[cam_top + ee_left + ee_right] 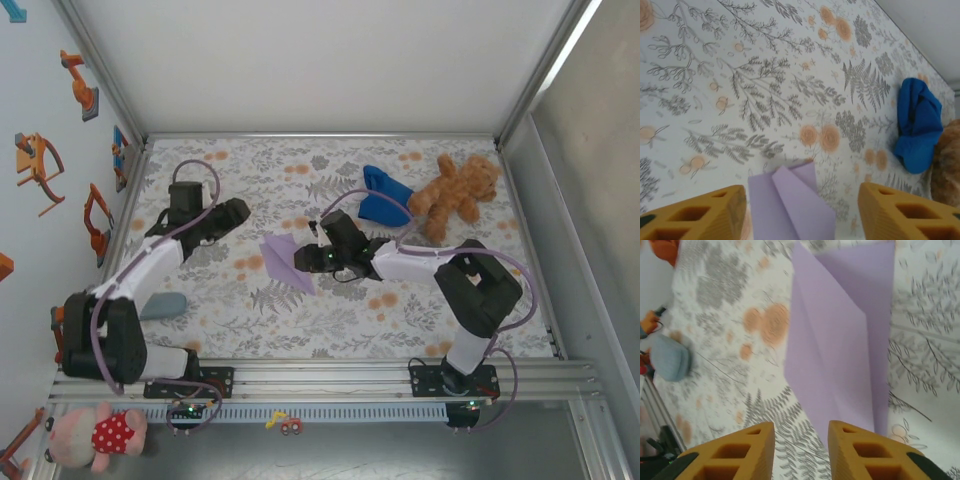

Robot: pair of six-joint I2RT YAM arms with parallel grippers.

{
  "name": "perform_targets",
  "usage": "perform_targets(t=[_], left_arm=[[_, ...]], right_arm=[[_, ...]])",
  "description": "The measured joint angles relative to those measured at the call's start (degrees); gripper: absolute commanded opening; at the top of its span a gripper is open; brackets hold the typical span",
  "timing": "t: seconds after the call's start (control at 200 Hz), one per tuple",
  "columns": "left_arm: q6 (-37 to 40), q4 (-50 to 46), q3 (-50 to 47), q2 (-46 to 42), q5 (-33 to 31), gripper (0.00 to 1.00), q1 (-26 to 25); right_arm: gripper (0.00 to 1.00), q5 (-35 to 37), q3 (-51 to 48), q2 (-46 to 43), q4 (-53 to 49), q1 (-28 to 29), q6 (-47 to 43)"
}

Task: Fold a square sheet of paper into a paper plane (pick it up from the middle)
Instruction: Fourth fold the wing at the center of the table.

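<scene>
Because the paper plane [286, 262] is thin, light and bendy, I'd pinch its middle fold softly. It lies on the table [300, 320] between the left gripper [801, 195] and right gripper [800, 429], both spread and holding nothing.

No words, labels, brand names or numbers can be read here. The white table [300, 320] shows printed grey ferns and orange flowers, and the orange picture stickers [38, 162] on the pale wall carry no letters.

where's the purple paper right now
In the top view the folded purple paper lies flat mid-table, just left of the right tool, with the left tool up-left and the blue cloth up-right.
</scene>
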Motion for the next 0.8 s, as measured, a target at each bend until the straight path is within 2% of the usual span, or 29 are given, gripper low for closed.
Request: perform_targets(t=[0.07,0.16,0.225,0.346,0.596,0.796], left_arm=[[-0.94,-3.19,-3.34,-6.67,-1.53,0.89,-0.09],[-2.12,-7.04,-6.19,-14.05,-3.30,1.00,-0.13],[-2.25,-9.66,-7.39,-18.73,-4.20,0.96,-0.13],[-2.29,-11.61,-8.98,-23.08,-4.85,0.96,-0.13],[-3.69,-10.32,-11.98,-22.47,-3.89,0.96,-0.17],[-5.60,-5.27,-14.40,-22.47,-1.90,0.96,-0.31]], right_arm=[[0.55,0.70,-0.68,-1.01,1.29,-0.15,-0.11],[0.55,0.92,-0.70,-0.96,1.25,-0.52,-0.61],[0.55,0.94,-0.63,-0.76,1.07,-0.79,-1.40],[0.53,0.35,0.96,0.83,-0.50,-1.84,-3.50],[0.49,-3.61,7.48,6.21,-4.68,-5.90,-8.79],[0.43,-6.14,10.60,9.81,-5.53,-6.27,-12.81]])
